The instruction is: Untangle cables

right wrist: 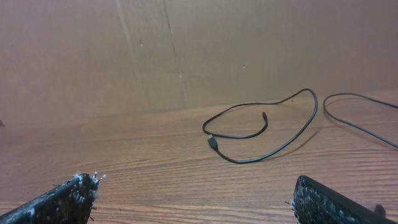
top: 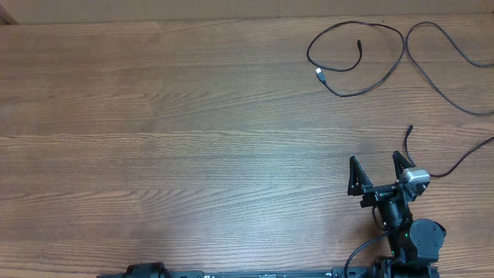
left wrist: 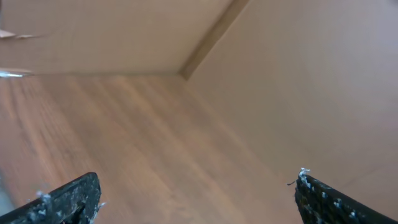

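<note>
The cables lie at the table's far right. One thin black cable (top: 402,48) makes a loose loop, its silver USB tip (top: 319,74) pointing left and its small black plug (top: 359,44) lying inside the loop. A second cable (top: 423,23) arcs off toward the right edge. A third cable's end (top: 410,131) lies right beside my right gripper (top: 375,157), which is open and empty. In the right wrist view the looped cable's tip (right wrist: 212,142) lies well ahead of the right gripper (right wrist: 194,183). My left gripper (left wrist: 198,179) is open and empty, with no cable in its view.
A brown cardboard wall (right wrist: 186,50) stands along the table's back edge, and it meets another panel at a corner (left wrist: 186,71). The left arm's base (top: 147,270) sits at the front edge. Wood-grain tabletop (top: 154,116) spreads left of the cables.
</note>
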{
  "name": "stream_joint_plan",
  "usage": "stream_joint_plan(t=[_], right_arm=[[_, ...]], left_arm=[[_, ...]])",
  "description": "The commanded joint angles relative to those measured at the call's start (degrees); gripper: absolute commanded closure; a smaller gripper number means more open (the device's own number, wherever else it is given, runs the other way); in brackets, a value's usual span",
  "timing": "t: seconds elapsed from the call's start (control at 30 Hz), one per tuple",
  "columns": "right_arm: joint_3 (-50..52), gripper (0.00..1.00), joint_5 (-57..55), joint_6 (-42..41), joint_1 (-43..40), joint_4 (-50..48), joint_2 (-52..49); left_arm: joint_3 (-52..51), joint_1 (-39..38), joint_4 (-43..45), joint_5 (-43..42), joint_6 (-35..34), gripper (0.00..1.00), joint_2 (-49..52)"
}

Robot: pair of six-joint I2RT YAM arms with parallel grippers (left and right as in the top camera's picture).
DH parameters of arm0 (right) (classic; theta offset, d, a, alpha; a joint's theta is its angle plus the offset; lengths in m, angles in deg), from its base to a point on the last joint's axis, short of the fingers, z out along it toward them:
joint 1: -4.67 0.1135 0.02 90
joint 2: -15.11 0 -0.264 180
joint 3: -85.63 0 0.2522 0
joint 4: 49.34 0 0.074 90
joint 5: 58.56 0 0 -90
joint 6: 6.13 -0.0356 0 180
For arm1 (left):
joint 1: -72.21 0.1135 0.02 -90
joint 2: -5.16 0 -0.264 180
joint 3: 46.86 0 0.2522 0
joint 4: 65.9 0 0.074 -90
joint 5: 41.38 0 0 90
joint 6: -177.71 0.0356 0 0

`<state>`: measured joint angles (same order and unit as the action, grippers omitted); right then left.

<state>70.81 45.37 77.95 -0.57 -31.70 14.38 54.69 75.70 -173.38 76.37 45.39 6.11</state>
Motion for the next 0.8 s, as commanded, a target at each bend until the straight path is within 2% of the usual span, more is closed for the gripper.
stream_joint_plan(t=[0.0, 0.07, 0.23, 0.3, 0.4, 0.5, 0.7, 0.77], right_arm=[[0.6, 0.0, -0.6, 0.4, -0.3, -0.3, 0.6], [0.6, 0.0, -0.6, 0.4, -0.3, -0.3, 0.6], [0.6, 0.0, -0.6, 0.4, -0.3, -0.3, 0.6], [0.6, 0.0, -0.6, 0.4, -0.3, -0.3, 0.6], [0.6, 0.0, -0.6, 0.4, -0.3, -0.3, 0.6], [0.6, 0.0, -0.6, 0.4, -0.3, -0.3, 0.6], [0.6, 0.0, -0.6, 0.4, -0.3, -0.3, 0.6], [0.6, 0.0, -0.6, 0.4, -0.3, -0.3, 0.6]], left_arm=[[-2.3, 0.1, 4.7, -0.1, -11.8, 0.0, -0.7], [-6.0, 0.1, 9.2, -0.2, -13.5, 0.01, -0.7], [-24.4, 0.1, 28.7, -1.8, -11.0, 0.0, -0.7], [-32.3, 0.1, 37.7, -5.1, -8.3, 0.01, -0.7], [-47.7, 0.1, 57.8, -13.7, -0.4, 0.0, -0.6], [-58.3, 0.1, 72.2, -17.3, 4.8, 0.0, -0.6], [-72.8, 0.1, 90.9, -17.3, 5.1, 0.0, -0.6], [-74.8, 0.1, 92.8, -17.3, 5.1, 0.0, -0.6]])
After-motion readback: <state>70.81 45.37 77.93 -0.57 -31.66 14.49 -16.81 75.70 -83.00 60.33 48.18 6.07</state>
